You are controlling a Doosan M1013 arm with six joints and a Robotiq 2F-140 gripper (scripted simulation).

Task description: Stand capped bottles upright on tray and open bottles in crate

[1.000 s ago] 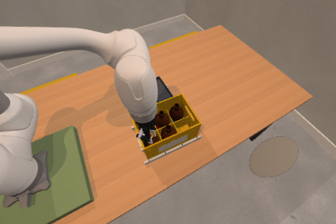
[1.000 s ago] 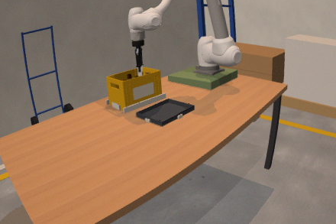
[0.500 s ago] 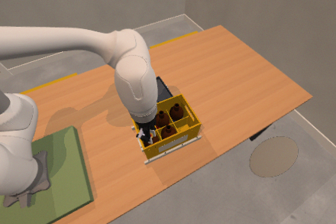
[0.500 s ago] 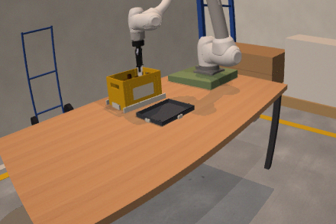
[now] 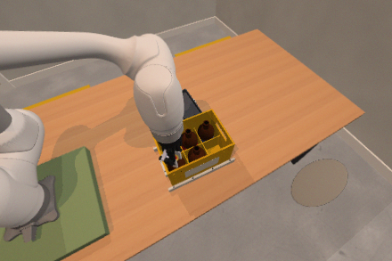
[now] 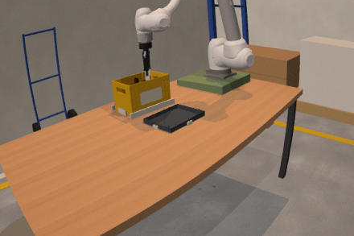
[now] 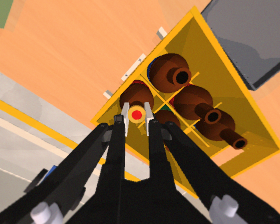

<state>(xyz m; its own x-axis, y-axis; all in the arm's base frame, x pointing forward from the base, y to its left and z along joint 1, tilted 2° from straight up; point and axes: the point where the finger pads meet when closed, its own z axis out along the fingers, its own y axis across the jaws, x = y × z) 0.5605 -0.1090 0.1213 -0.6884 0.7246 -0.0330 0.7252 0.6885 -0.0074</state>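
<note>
A yellow crate [image 5: 200,170] [image 6: 122,91] [image 7: 211,50] stands on the table and holds several brown bottles. My gripper [image 5: 171,156] [image 6: 147,76] [image 7: 136,109] reaches down into the crate's corner cell. It is shut on the neck of a capped bottle [image 7: 136,95], whose cap is yellow with a red middle. Open-necked bottles [image 5: 206,129] [image 7: 172,70] stand upright in the neighbouring cells, and all three show in the wrist view [image 7: 196,100] [image 7: 222,127]. The dark tray [image 5: 192,105] [image 6: 174,116] [image 7: 251,35] lies empty right beside the crate.
The arm's base stands on a green block [image 5: 85,199] [image 6: 213,82] at the table's end. A blue hand truck [image 6: 40,79] stands behind the table. The table edge runs close to the crate's front side.
</note>
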